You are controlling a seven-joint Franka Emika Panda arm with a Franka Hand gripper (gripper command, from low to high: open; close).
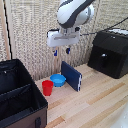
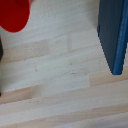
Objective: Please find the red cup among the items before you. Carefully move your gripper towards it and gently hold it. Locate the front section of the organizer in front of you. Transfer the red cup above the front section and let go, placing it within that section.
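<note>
Reaching step. Red cup (image 1: pixel 47 88) upright on the wooden table (image 1: pixel 95 102), just beside the blue bowl (image 1: pixel 58 80), near the organizer (image 1: pixel 20 95). Gripper (image 1: pixel 61 51) high above, fingers apart, empty. Best approach: descend straight over the cup, clear of bowl and blue board (image 1: pixel 71 75). In the wrist view, cup (image 2: pixel 14 15) cut off, fingers unseen.

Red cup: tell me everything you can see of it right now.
The red cup is a small, smooth, unmarked tumbler, plastic by its look, slightly tapered. It stands upright, mouth up, on the wooden table, between the organizer and the blue bowl, close to both. The gripper hangs above, not touching it.
</note>
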